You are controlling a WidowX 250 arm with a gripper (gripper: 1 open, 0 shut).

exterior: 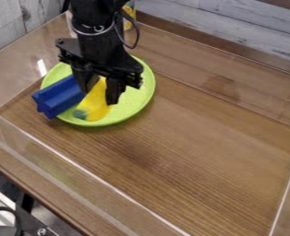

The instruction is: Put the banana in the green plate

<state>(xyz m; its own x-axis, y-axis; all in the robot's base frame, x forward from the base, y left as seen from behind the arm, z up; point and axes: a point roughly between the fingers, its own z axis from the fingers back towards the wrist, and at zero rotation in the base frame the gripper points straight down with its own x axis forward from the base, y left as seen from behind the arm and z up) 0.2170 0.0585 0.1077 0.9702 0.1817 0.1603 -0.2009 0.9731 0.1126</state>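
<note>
Banana (94,105) hangs between the fingers of the tool (98,92), which grasps it by its upper end over the green plate (133,100), its lower tip low over the plate floor or touching it; which cannot be told. A blue block (56,96) lies across the plate's left rim, just beside the fruit. A good release likely means spreading the fingers with the banana low and inside the rim, clear of the block, then lifting straight up off the desk (209,157).

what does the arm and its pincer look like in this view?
All black: a chunky black arm ending in a black pincer with splayed finger links. A small orange-yellow patch shows near the arm's upper part. No readable markings; a black cable loops down the right side of the arm.
</note>
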